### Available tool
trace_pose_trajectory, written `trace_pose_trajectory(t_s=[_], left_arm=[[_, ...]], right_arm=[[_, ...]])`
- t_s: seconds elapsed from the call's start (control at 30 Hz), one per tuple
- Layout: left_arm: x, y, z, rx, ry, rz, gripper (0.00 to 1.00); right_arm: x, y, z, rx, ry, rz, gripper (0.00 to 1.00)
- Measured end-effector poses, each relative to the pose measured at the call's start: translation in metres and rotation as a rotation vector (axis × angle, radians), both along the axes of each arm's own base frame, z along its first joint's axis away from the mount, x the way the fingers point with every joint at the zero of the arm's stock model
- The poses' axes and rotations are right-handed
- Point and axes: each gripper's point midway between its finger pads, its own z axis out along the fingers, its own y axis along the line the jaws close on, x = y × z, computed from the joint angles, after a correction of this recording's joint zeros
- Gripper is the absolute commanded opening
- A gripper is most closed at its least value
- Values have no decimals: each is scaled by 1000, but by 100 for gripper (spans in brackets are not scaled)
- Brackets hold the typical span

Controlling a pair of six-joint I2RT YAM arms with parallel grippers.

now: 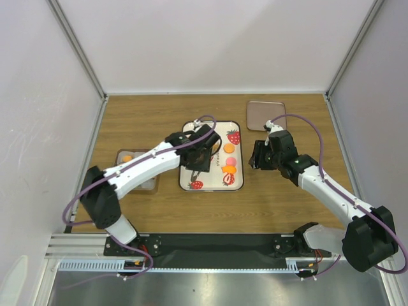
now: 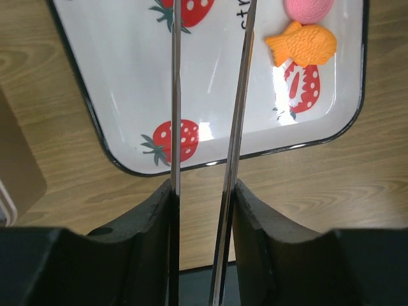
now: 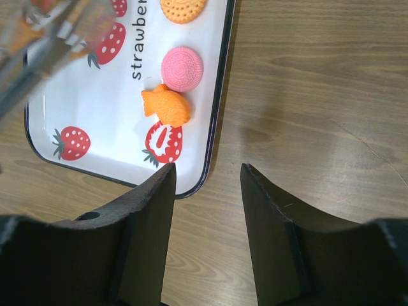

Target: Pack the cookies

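Cookies lie on the white strawberry-print tray [image 1: 213, 183]: a round orange cookie [image 1: 228, 148], a pink cookie [image 1: 231, 162] and an orange fish-shaped cookie [image 1: 228, 170]. My left gripper [image 1: 199, 156] hangs over the tray's middle, shut on metal tongs [image 2: 175, 95] whose two blades run out between its fingers. The blades stand slightly apart over bare tray [image 2: 127, 76], left of the pink cookie [image 2: 308, 7] and the fish cookie [image 2: 303, 43]. My right gripper [image 3: 207, 169] is open and empty over the wood beside the tray's right edge, near the pink cookie [image 3: 182, 68].
A shallow box [image 1: 148, 183] sits left of the tray with one orange cookie [image 1: 127, 158] inside; my left arm crosses over it. A brownish lid [image 1: 266, 115] lies at the back right. Walls close off three sides.
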Motion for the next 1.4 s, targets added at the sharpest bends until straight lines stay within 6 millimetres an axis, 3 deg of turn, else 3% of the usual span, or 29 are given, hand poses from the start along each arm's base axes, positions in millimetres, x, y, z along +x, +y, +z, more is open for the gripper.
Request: trace_pose_trajectory(t_s=[0.23, 0.47, 0.63, 0.83, 1.0, 1.4], left_arm=[[-14, 32, 51, -55, -93, 49, 40], [-63, 108, 68, -84, -129, 176, 40], [-102, 156, 65, -97, -122, 276, 40], [-127, 181, 45, -89, -87, 354, 41], [-137, 193, 23, -53, -47, 406, 41], [-140, 216, 4, -8, -11, 508, 42]], right_arm=[[-1, 1, 0, 3, 1, 5, 51], [-3, 5, -1, 3, 6, 20, 51], [-5, 9, -8, -4, 26, 33, 51], [-5, 10, -10, -5, 33, 38, 50], [-6, 11, -11, -6, 36, 40, 50], [-7, 12, -11, -5, 36, 46, 50]])
